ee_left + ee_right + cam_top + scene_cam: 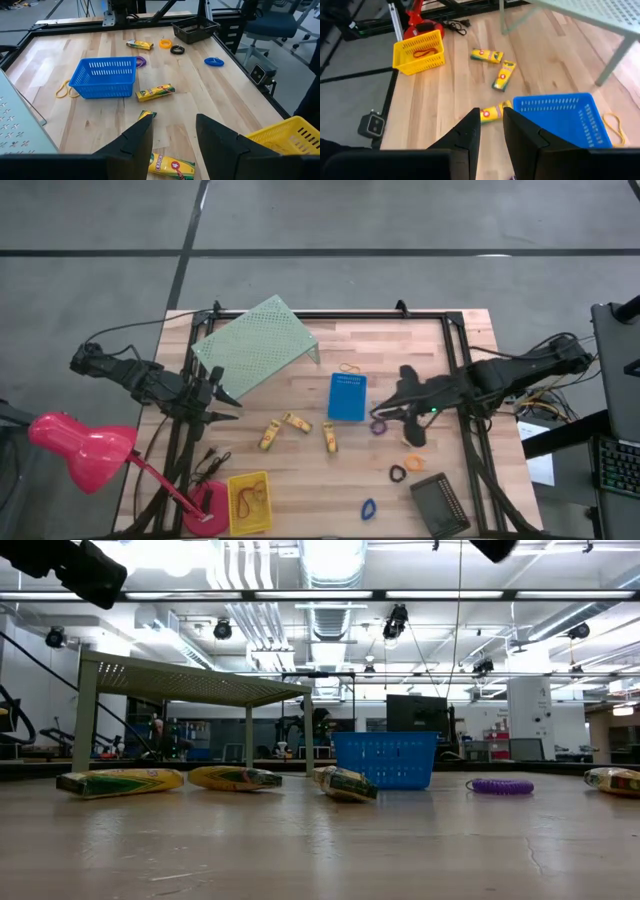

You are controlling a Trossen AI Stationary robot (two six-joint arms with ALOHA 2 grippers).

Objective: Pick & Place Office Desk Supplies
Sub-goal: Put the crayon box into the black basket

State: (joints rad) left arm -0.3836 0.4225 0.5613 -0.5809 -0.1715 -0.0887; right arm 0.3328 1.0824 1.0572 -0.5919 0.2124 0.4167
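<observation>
The high view looks straight down on the whole wooden table point(390, 360), while the low view sits at tabletop height, looking level across it past the blue bin point(386, 759) into the room. The left wrist view faces across the table toward the right side, the right wrist view toward the left. All four views share the blue bin.

Both arms were dark, near-black, built of slim jointed segments with bulkier housings at the joints. Left end effector point(228, 402) ended in two tapered, pointed black fingers point(131, 144), matte, with angular faceted faces. Right end effector point(385, 412) carried like fingers point(462, 139), broad at base. A small green light glowed on the right arm's wrist housing. Thin black cables trailed from both arm bases.
</observation>
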